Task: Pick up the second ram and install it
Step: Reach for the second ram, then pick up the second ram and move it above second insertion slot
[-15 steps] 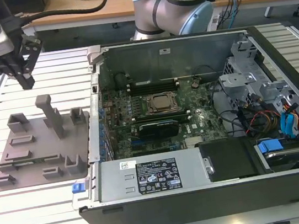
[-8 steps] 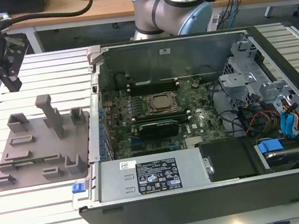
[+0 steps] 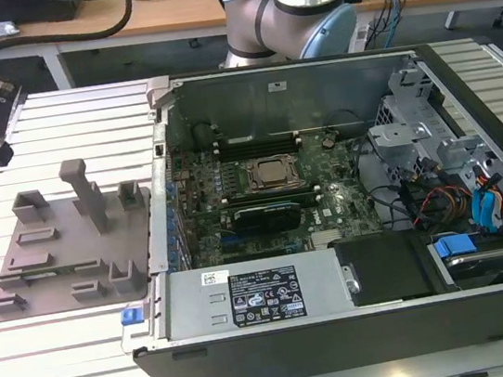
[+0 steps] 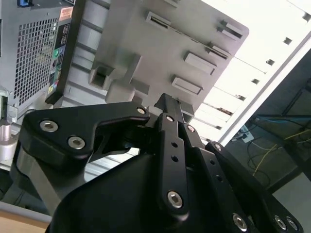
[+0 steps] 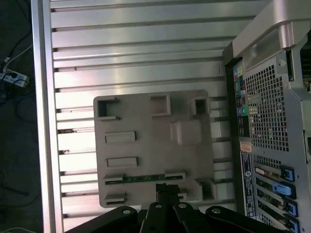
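On the exterior view's left, the gray holder tray (image 3: pixel 66 254) lies flat on the slotted metal bench (image 3: pixel 71 373), with its upright blocks standing along the far side.

The second ram (image 5: pixel 146 178) sits in this tray. In the first wrist view I see it edge-on. It is a thin, narrow, dark green strip with small pale specks along it. It runs straight between two low gray blocks of the tray, in a row toward the tray's near side, and its ends are tucked against those blocks. Its chips are not visible to me from this angle.

My end effector (image 5: pixel 166 189) hangs above the tray. In the first wrist view its black fingertips (image 5: pixel 163 190) appear just beside the strip, but they are up off it. The fingers look pressed together, with nothing between them. In the second wrist view the same black linkage sits over the tray.

Further toward the exterior view's right, the open computer case (image 3: pixel 493 309) lies on its side just beside the tray. Inside it are the green motherboard (image 3: pixel 204 181), the square CPU socket (image 3: pixel 273 174) and a black rectangular card (image 3: pixel 260 215) in front of the socket.
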Robot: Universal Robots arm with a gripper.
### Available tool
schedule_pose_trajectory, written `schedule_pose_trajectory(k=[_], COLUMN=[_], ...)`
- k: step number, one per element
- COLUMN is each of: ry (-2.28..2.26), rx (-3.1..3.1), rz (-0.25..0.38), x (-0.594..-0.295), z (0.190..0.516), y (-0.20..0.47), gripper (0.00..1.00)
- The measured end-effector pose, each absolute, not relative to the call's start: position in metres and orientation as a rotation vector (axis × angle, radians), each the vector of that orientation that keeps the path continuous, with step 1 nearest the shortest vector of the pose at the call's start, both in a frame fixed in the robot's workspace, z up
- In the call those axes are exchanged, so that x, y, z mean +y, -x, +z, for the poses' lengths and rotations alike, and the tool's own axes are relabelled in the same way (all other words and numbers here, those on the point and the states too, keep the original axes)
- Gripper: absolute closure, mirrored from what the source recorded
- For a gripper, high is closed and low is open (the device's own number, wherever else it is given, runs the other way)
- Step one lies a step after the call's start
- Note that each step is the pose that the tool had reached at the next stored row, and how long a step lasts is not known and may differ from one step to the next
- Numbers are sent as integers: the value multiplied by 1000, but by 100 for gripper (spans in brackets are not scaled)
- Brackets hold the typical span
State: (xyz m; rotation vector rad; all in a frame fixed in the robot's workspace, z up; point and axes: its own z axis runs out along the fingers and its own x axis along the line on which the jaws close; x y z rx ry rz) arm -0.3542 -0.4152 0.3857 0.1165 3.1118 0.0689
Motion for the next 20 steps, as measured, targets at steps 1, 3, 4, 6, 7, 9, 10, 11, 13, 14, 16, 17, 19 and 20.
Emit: schedule_pose_trajectory(k=[1,3,4,6,7,9,10,11,13,14,16,17,19,20], ry=[-116,-116,-117,-116,-116,-116,-116,-116,-116,-116,-116,-116,-116,-116], rx=[3112,3112,3112,3112,3112,3112,3112,3112,3112,3112,3112,3112,3112,3112], rz=[69,69,69,69,69,69,69,69,69,69,69,69,69,69], x=[-418,-426,-428,-430,-430,-430,-430,-430,-430,-430,-430,-430,-430,-430], z=[386,385,385,384,384,384,384,384,384,384,384,384,383,383], y=[356,361,362,364,364,365,365,365,365,365,365,365,365,365], gripper=[90,90,90,90,90,90,90,90,90,90,90,90,90,90])
